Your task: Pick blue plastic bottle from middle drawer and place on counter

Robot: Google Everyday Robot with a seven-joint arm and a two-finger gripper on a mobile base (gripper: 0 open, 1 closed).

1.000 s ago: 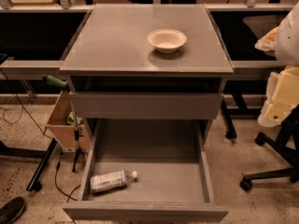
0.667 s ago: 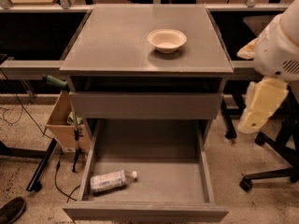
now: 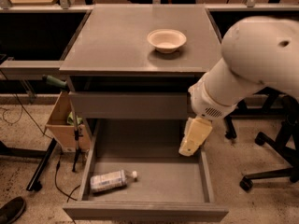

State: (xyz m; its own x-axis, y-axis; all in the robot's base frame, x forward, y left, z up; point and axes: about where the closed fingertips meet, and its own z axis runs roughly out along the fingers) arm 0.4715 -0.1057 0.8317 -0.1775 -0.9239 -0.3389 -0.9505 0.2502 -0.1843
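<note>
The blue plastic bottle (image 3: 111, 180) lies on its side in the front left corner of the open middle drawer (image 3: 159, 181), its white cap pointing right. The counter (image 3: 117, 36) is the flat grey top of the cabinet above. My gripper (image 3: 188, 148) hangs from the white arm, cream-coloured, over the drawer's back right part. It is well to the right of the bottle and above the drawer floor, not touching the bottle.
A white paper bowl (image 3: 166, 40) stands just right of the counter's centre. A closed drawer front (image 3: 128, 105) sits above the open one. A cardboard box (image 3: 63, 122) and a stand (image 3: 74, 129) are left of the cabinet. An office chair base (image 3: 271, 162) is at right.
The arm has swung in from the right edge of the view toward the cabinet, bringing the gripper down and left over the drawer's right side. The bottle and bowl have not moved.
</note>
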